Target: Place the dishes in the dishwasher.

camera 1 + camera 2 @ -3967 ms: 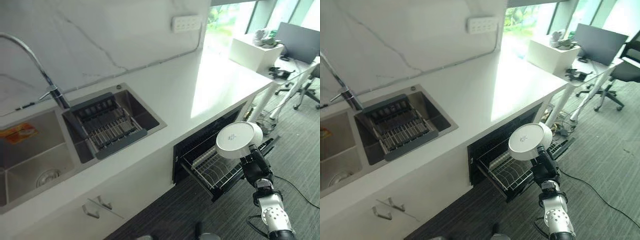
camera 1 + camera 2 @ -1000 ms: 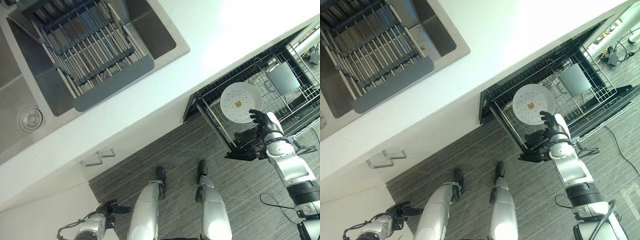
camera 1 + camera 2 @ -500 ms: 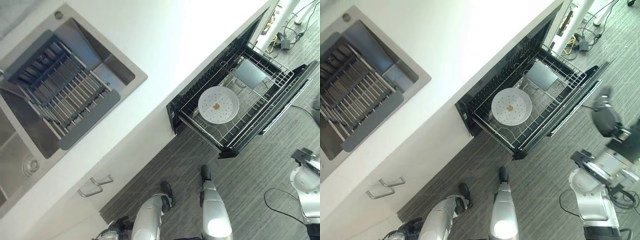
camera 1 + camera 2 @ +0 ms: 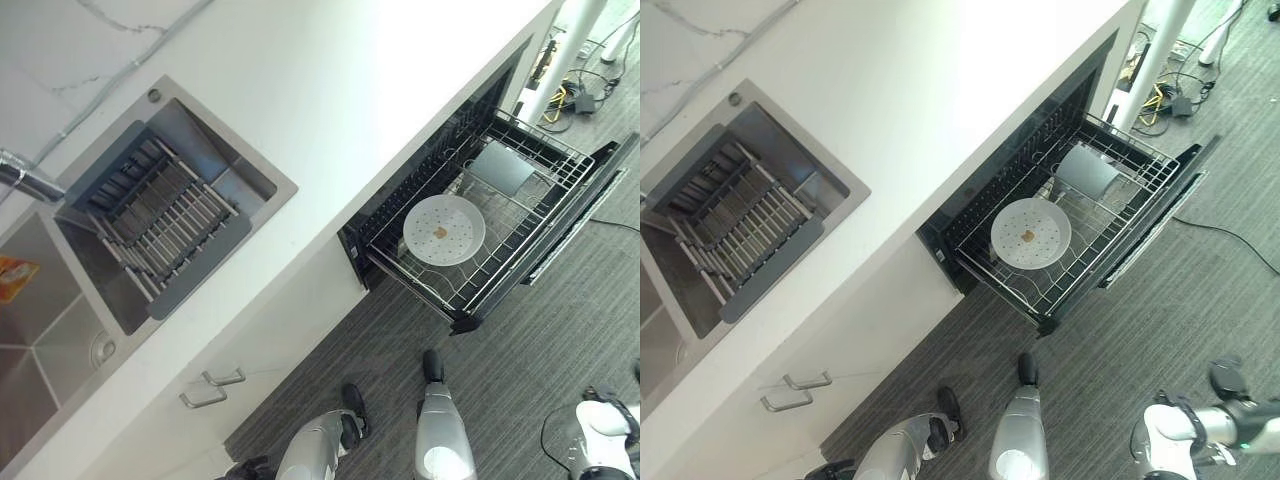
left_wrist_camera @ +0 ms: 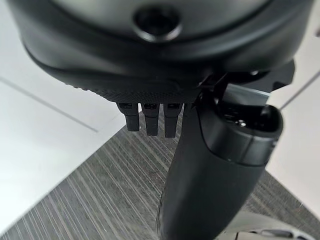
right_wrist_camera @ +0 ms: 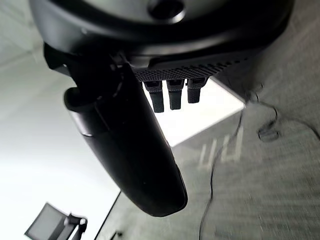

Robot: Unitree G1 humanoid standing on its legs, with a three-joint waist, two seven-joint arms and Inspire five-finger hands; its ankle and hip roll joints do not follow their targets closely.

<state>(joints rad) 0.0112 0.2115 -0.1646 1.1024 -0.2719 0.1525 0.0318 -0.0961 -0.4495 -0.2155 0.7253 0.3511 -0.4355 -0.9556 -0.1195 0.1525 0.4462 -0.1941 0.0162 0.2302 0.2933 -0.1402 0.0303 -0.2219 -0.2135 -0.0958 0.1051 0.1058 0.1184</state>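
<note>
One long white worktop [image 4: 330, 90] runs across the head views, with a steel sink [image 4: 215, 165] let into it and a grey drying rack [image 4: 160, 225] laid over that sink, no dishes visible on it. Below the worktop the dishwasher [image 4: 470, 130] stands open, its wire basket [image 4: 520, 265] pulled out over the grey carpet [image 4: 330, 350]. Lying face up in that basket is a white plate [image 4: 444, 229]; just beside it, further in, sits a grey square container [image 4: 502, 167]. Both hands hang well apart from the basket: the left hand [image 5: 210, 165] and the right hand [image 6: 125, 150] each show straight, relaxed fingers [image 5: 147, 120] holding nothing. Judging by this, the plate's placing looks done; the next move probably calls for turning toward the sink side to look for another dish, or pushing the basket in
</note>
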